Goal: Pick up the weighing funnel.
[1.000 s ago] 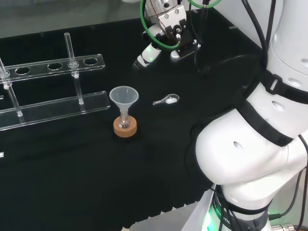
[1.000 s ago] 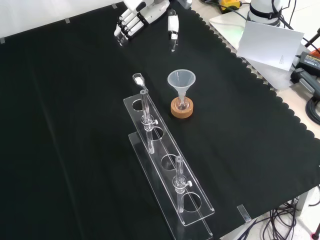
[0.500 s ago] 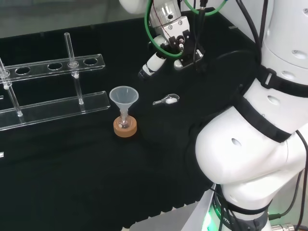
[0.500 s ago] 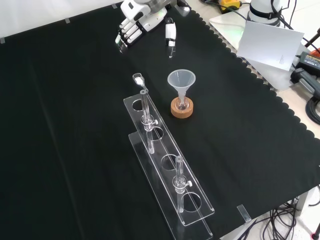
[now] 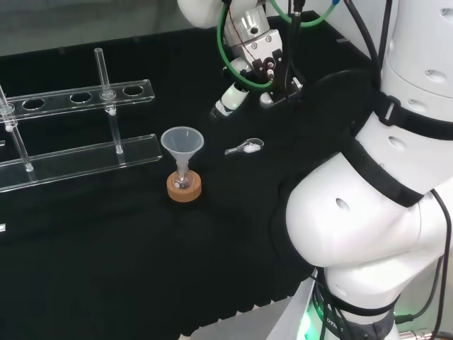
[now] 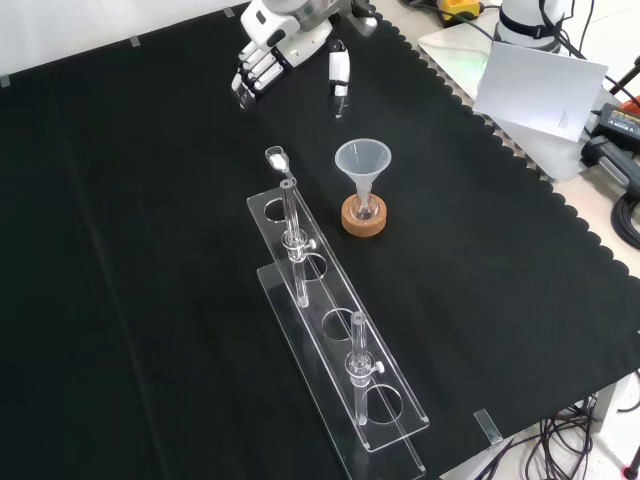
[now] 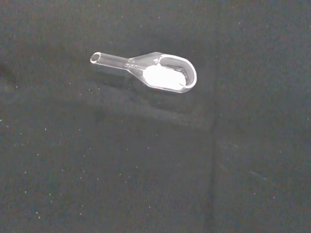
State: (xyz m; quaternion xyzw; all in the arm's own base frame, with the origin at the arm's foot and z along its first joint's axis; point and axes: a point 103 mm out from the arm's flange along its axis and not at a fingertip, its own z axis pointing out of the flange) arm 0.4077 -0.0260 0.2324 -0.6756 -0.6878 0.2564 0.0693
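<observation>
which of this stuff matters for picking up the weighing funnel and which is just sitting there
For the job: weighing funnel, lying on the cloth, white powder inside; hand, open, apart from it.
Lying about: funnel in its flask on a cork ring; clear rack with tubes.

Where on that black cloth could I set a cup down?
Front view: the cloth left of the rack is bare, also right of the funnel. Crowded where the weighing funnel lies just beyond the rack's far end, near the hand.
</observation>
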